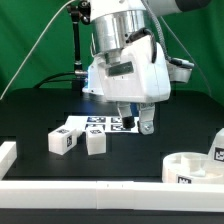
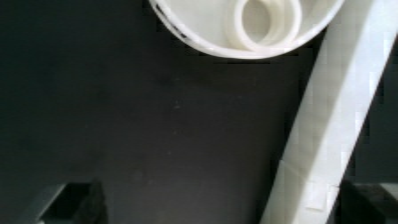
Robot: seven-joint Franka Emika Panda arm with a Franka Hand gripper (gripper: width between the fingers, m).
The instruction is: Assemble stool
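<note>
While the gripper (image 1: 137, 124) is held low over the black table (image 1: 30, 125) w/ jaws spread wide and nothing btwn them, the marker board (image 1: 90, 123) is partly hidden behind it. A first leg (image 1: 62, 141) and second leg (image 1: 96, 141) are laid close together near it, toward the exterior view's left. The seat disc (image 1: 195, 165) is set farther off toward the exterior view's right, just beside a white rail (image 1: 90, 190).

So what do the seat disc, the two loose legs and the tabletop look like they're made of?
Seat disc: likely white moulded plastic, smooth with a slight sheen; even colour, rounded rim.
Legs: apparently the same white plastic, matte, bearing black-and-white tags.
Tabletop: black and matte, no reflections; cloth or coated board, cannot tell which.
</note>
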